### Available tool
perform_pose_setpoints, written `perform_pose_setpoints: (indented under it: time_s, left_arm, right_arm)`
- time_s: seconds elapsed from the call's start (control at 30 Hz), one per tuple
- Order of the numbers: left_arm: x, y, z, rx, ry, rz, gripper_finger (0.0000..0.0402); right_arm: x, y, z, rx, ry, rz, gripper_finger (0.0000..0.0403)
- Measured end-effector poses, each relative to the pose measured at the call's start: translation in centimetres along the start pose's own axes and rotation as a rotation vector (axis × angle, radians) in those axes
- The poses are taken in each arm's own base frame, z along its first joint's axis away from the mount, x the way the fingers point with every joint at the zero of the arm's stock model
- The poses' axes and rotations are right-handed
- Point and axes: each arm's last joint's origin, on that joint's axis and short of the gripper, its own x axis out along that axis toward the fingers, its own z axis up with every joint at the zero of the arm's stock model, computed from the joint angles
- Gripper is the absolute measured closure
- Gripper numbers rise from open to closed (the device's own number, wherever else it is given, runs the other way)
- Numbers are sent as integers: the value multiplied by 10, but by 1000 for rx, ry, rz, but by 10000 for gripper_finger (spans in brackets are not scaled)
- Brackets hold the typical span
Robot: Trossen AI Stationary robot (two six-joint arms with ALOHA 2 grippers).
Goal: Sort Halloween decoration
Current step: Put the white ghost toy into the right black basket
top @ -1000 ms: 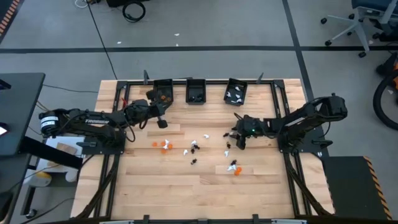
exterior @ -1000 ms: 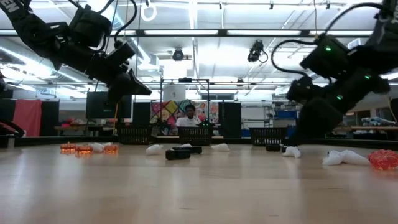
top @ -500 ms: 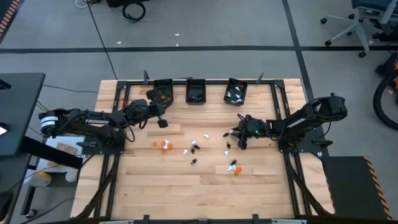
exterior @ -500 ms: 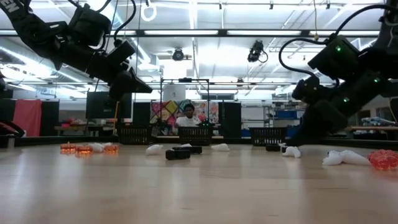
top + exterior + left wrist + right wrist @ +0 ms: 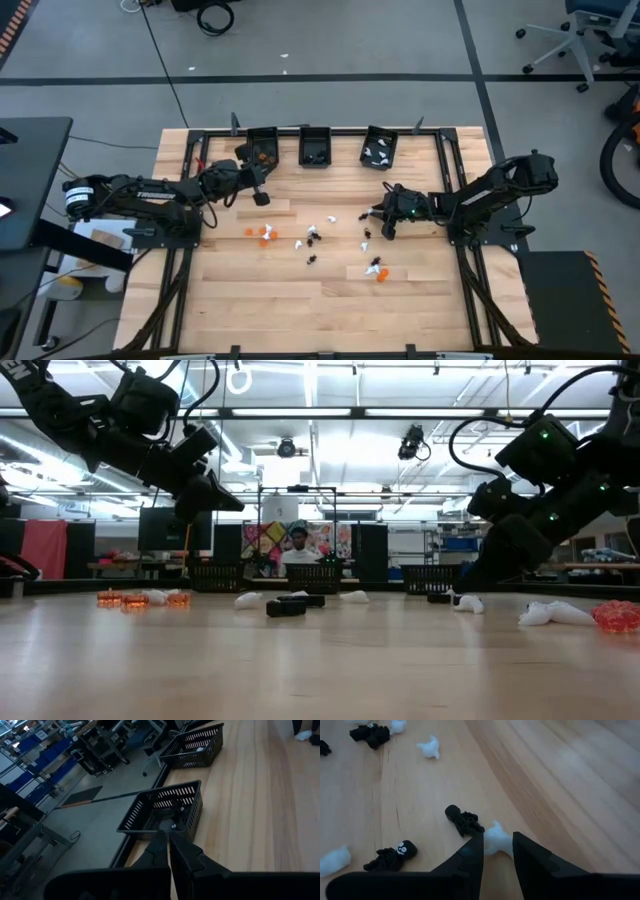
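Observation:
The Halloween decoration (image 5: pixel 313 237) lies scattered mid-table: tiny orange, black and white trinkets. My right gripper (image 5: pixel 386 230) is low over the right part of the scatter and open. In the right wrist view its fingers (image 5: pixel 470 852) stand on either side of a white ghost trinket (image 5: pixel 497 840) lying on the wood, with a black skeleton trinket (image 5: pixel 463 821) just beyond. My left gripper (image 5: pixel 262 198) hovers above the table, near the left bin (image 5: pixel 262 146), and is shut (image 5: pixel 169 840). I see nothing between its fingers. My right gripper comes down slanting from the table's right side, its open fingers straddling the white ghost trinket (image 5: pixel 492 842), which lies flat on the table. I cannot tell whether either finger touches it.
Three small black bins sit along the far edge: the left one holds orange pieces, the middle one (image 5: pixel 315 146) black, the right one (image 5: pixel 379 148) white. Orange trinkets (image 5: pixel 265 233) lie left of the scatter, and more (image 5: pixel 378 270) lie nearer. A person (image 5: pixel 300 545) sits far behind the table.
My right arm's wrist has drawn slightly back toward the table's right edge, while its fingertips have stayed by the white ghost trinket. No trinket has visibly moved.

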Motion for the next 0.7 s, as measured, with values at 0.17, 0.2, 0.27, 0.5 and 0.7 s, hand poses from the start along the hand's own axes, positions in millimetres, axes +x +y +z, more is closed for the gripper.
perform_pose_setpoints:
  time_s: [0.17,0.2,0.27,0.5,0.7]
  left_arm:
    - [0,0,0,0,0,0,402]
    - [0,0,0,-1,-1,0,402]
    - [0,0,0,-1,-1,1,402]
    - [0,0,0,-1,-1,0,402]
    - [0,0,0,0,1,-1,402]
  right_arm:
    - [0,0,2,1,-15,1,297]
    - [0,1,3,1,-18,1,298]
    - [1,2,6,-3,-30,4,301]
    - [6,5,16,-58,3,-3,307]
    - [8,11,23,-172,-10,24,287]
